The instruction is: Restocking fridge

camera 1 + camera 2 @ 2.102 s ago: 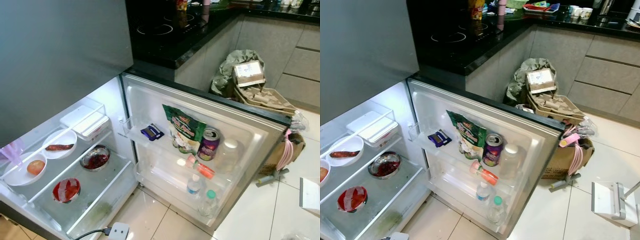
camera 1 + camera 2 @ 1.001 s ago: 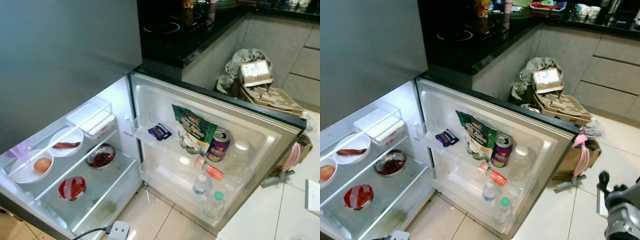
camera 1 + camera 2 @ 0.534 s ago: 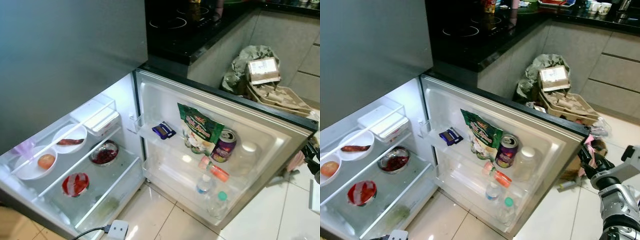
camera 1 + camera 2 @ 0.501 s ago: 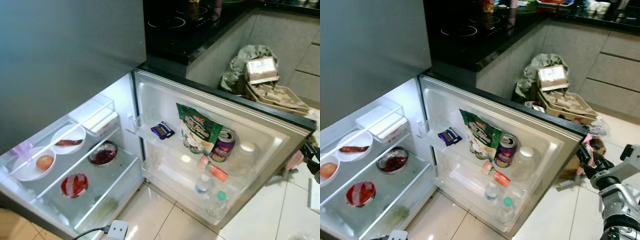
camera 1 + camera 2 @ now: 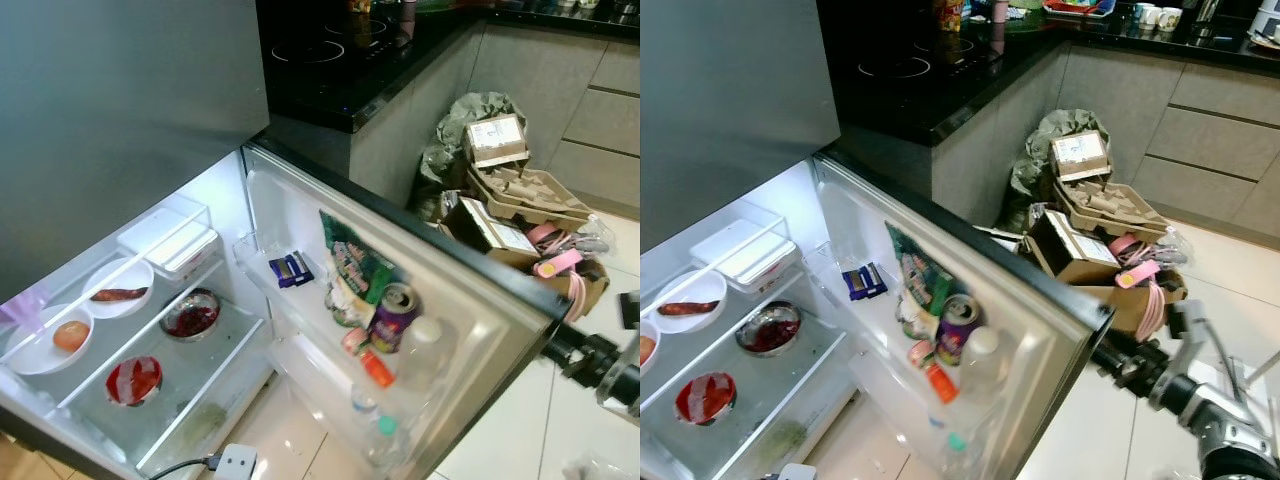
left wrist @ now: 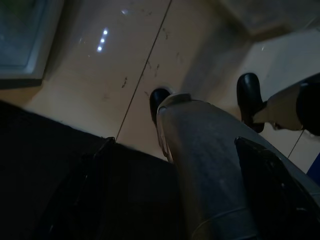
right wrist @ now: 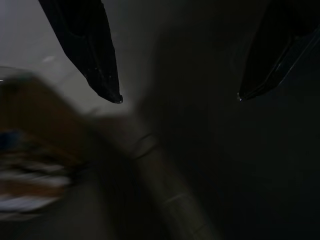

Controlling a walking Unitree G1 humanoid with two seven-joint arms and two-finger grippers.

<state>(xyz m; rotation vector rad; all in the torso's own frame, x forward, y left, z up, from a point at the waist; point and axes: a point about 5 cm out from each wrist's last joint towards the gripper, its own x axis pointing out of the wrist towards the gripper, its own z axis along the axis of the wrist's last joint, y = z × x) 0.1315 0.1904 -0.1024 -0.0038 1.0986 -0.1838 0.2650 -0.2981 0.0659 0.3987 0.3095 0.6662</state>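
Swinging partway shut since the earlier frame, the fridge door (image 5: 1040,300) is now angling inward. We are pressing the right gripper (image 5: 1108,362), fingers spread, against its outer edge; the purple can (image 5: 958,322) is riding in the door shelf. Left gripper (image 6: 175,200) is hanging idle; its finger state cannot be determined.

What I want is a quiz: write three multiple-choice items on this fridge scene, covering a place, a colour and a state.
1. Where does the purple can stand?
A. On a door shelf
B. On the cooktop
C. On the floor

2. What colour is the snack bag in the door?
A. Blue
B. Green
C. Yellow

3. How is the fridge door?
A. Shut
B. Taken off
C. Open

Answers:
1. A, the purple can sits among bottles in the door's rack.
2. B, the snack bag is green.
3. C, the fridge door stands swung out, with the lit shelves exposed.
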